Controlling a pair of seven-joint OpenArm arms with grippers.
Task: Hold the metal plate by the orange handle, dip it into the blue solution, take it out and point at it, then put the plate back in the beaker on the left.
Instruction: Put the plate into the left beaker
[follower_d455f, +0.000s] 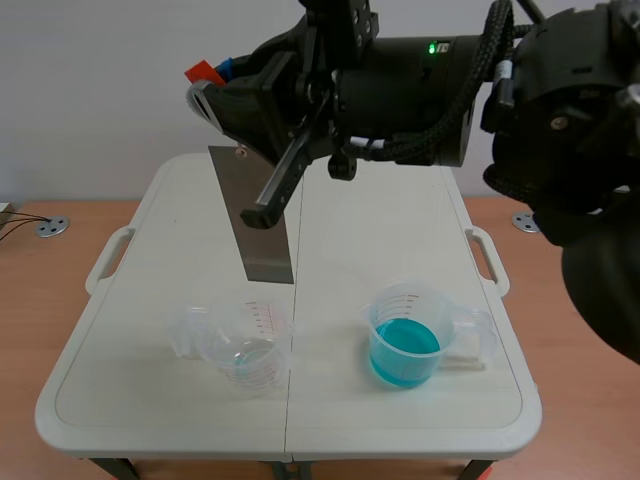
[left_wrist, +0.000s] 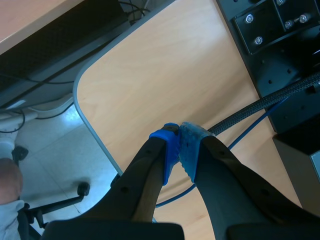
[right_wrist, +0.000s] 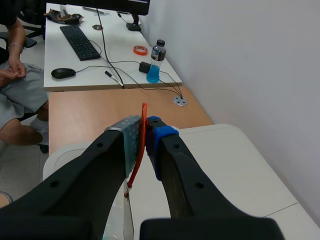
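The right pincer (follower_d455f: 212, 80), raised at the upper left of the frame, is clamped on the orange handle (follower_d455f: 204, 71). The metal plate (follower_d455f: 266, 250) hangs tilted at left of centre, above the clear beaker (follower_d455f: 245, 352) on the desk (follower_d455f: 400, 215). The blue solution (follower_d455f: 404, 340) sits lower right of centre. The left pincer (left_wrist: 179, 136) is closed, holding nothing.

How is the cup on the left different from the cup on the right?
The right beaker holds blue liquid; the left beaker holds only a little clear liquid, if any. The left beaker's handle sticks out to the left, the right beaker's to the right. Both are see-through plastic beakers with handles, standing upright on the table.
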